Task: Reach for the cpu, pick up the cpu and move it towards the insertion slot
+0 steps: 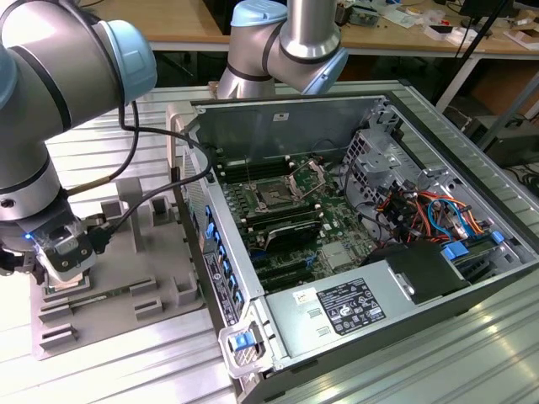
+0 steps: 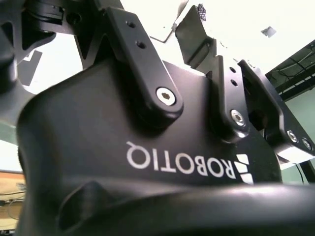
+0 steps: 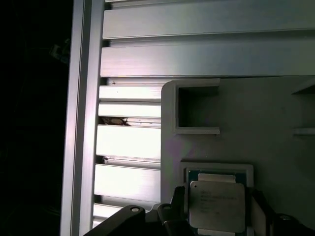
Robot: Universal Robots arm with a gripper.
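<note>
**Spotter:** The cpu [image 3: 216, 204] lies flat in its square pocket of the grey moulded tray [image 3: 261, 128], silver plate up. You can see it in the first wrist view.

**Operator:** And the gripper?

**Spotter:** Your gripper [image 3: 217, 199] is right down over the chip. Its fingers [image 3: 178, 209] stand apart, one on each side of the cpu, and a strip of the pocket's pale frame shows beside the chip.

**Operator:** Is it lifted?

**Spotter:** No, you have it seated in the pocket.

**Operator:** Where does that put me in the room?

**Spotter:** In the exterior view your gripper [image 1: 66, 268] hangs low over the tray [image 1: 135, 278], at that view's left, on the aluminium-profile table [image 1: 126, 370]. The insertion slot [image 1: 274, 198] is well apart from you, inside the open computer case [image 1: 278, 126] towards that view's right, with its silver frame amid the green board.
</note>
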